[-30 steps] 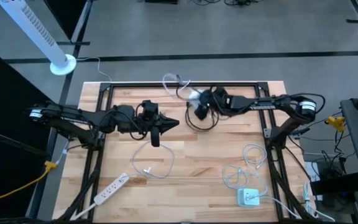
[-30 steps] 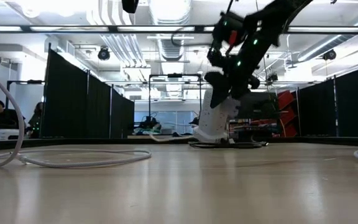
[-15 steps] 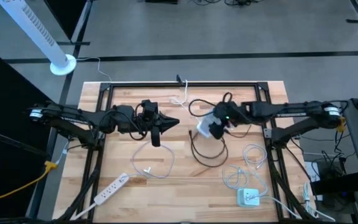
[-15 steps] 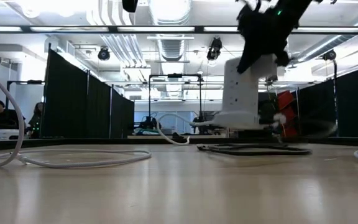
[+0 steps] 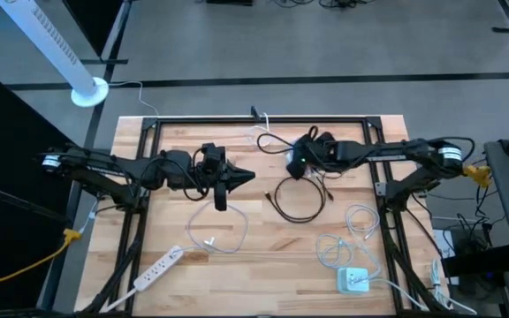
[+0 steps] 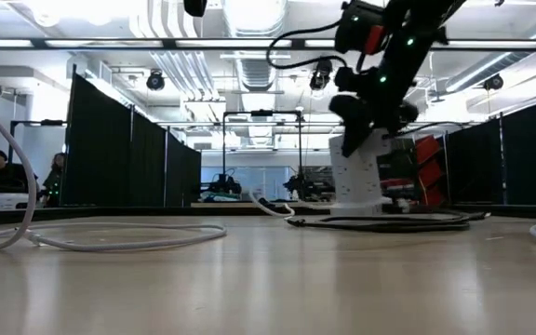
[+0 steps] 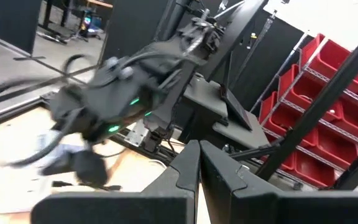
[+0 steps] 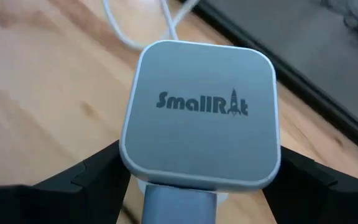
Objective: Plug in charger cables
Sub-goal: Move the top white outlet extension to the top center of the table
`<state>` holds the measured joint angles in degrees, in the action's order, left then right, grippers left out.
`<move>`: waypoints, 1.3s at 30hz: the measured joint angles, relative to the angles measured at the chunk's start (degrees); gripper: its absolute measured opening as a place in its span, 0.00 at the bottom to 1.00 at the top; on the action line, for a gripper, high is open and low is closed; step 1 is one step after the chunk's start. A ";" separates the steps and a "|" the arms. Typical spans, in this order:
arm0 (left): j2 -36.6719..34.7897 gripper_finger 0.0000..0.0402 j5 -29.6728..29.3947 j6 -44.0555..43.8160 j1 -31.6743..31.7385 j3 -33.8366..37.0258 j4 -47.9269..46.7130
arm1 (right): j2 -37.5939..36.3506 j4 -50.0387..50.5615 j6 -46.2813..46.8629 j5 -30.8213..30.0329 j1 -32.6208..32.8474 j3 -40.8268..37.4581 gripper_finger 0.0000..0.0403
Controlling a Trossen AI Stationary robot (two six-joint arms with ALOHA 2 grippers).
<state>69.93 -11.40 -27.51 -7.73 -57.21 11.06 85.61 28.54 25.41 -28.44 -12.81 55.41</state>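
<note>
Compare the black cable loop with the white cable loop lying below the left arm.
The thin black cable loop is dark; the thin white cable loop is pale. The black one lies mid-table just below the right pincer, which grips a white charger block; the white one lies under the left pincer. Both lie slack on the wooden table.

right gripper [image 8: 201,180] fingertips hidden behind white boxy SmallRig-marked charger block [image 8: 201,121] | block's lower end cut off | other arm [image 7: 123,102] beyond left gripper [image 7: 199,163] was motion-blurred
</note>
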 joint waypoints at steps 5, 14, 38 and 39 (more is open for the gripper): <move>0.00 0.00 0.04 0.00 -0.75 0.00 -0.11 | 3.15 -2.60 -0.15 0.98 0.94 0.51 0.73; -0.02 0.00 -2.06 4.30 -1.71 0.00 1.22 | -2.57 0.80 -4.09 6.34 0.78 0.47 0.73; 0.69 0.01 -7.19 29.11 -4.67 0.00 9.72 | -14.47 10.66 -7.07 11.50 -0.95 1.63 0.92; 0.21 0.01 -4.79 31.75 -4.83 0.00 9.71 | -15.38 12.28 -6.33 12.48 -1.13 1.78 0.92</move>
<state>70.14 -16.19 4.24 -12.55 -57.21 20.77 70.23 40.82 19.08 -15.97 -13.94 57.19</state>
